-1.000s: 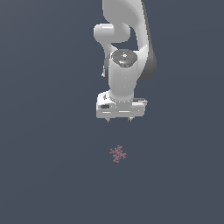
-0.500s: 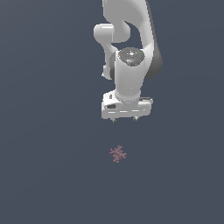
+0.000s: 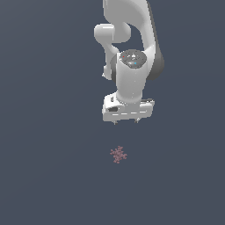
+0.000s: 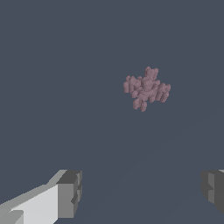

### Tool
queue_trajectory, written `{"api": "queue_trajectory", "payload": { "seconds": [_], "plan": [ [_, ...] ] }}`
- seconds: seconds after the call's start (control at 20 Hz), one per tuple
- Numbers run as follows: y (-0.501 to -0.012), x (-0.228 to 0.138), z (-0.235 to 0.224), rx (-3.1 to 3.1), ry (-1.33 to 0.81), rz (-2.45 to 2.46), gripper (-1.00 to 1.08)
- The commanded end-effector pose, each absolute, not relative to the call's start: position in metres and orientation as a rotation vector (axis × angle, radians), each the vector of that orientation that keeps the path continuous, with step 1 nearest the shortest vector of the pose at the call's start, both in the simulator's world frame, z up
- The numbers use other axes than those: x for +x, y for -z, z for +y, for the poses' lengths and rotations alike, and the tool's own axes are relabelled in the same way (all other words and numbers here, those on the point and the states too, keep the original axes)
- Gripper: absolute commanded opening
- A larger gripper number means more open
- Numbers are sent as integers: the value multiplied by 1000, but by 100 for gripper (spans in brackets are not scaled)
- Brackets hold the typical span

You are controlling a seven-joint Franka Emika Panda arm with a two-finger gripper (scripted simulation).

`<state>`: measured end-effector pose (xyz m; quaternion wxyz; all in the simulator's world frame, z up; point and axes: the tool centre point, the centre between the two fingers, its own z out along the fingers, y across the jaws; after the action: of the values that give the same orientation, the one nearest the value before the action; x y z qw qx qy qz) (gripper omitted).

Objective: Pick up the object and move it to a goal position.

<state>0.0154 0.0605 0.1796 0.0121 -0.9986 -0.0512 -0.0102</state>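
Gripper [image 4: 140,192] fingers spread wide and empty, their tips cropped at the wrist view's edge and barely visible in the exterior view, hang above the object [image 3: 118,154], a pink-red spiky cluster lying apart on the plain grey floor [image 3: 44,176].

Cut off, hidden, too small

Arm [image 3: 132,26] cropped by the exterior view's upper edge, base partly hidden behind it. Tool [image 3: 125,121] fingertips barely poking below the white hand there, too small to judge in shape. In the wrist view, both fingers [image 4: 65,194] clipped by the frame edges, one showing only a dark pad corner. Object [image 3: 118,154] tiny in the exterior view, bumps unresolved.
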Motion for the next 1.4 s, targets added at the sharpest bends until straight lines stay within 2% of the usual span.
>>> {"api": "queue_trajectory", "payload": {
  "seconds": [0.0, 0.85, 1.35],
  "plan": [
    [-176, 21, 60, -3113, 30, -191, 100],
    [-117, 92, 40, -3069, 9, -655, 100],
    [-92, 111, 30, -3036, 1, -808, 100]
  ]
}}
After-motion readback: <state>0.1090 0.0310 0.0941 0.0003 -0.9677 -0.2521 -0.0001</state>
